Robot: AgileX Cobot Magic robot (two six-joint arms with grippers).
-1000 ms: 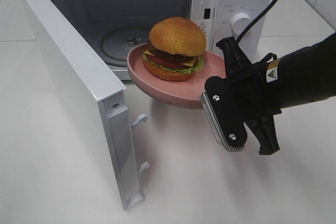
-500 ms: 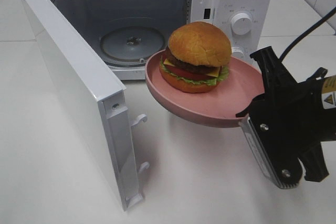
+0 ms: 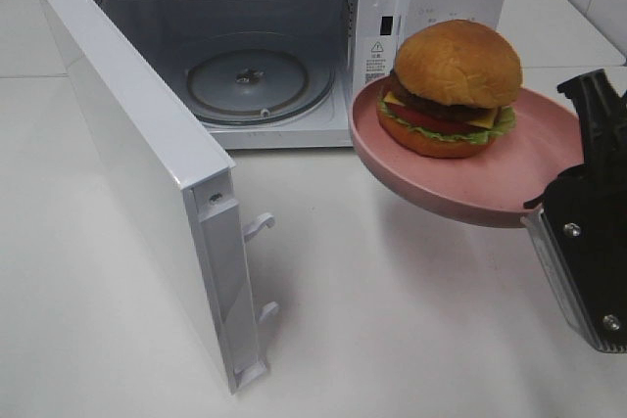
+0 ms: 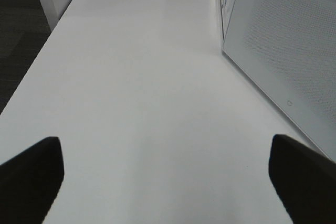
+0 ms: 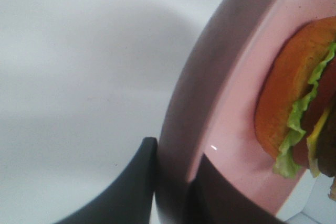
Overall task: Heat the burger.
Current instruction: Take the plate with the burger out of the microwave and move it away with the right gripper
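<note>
**Burger on its plate, held in the air beside the open microwave**

You have the white table (image 3: 411, 340) under everything, with the microwave (image 3: 294, 46) at the back, its door (image 3: 147, 173) swung wide open toward the left and the glass turntable (image 3: 250, 80) bare inside. In front of the control panel, your right gripper (image 3: 558, 198) is clamped on the rim of the pink plate (image 3: 509, 183), one finger above and one below the edge, and the plate hangs tilted above the table, outside the oven. The burger (image 3: 453, 87) sits on the plate's far side, upright, bun on top. Your left gripper (image 4: 168, 182) is spread wide with nothing between its fingers, over bare table beside the door.
</note>
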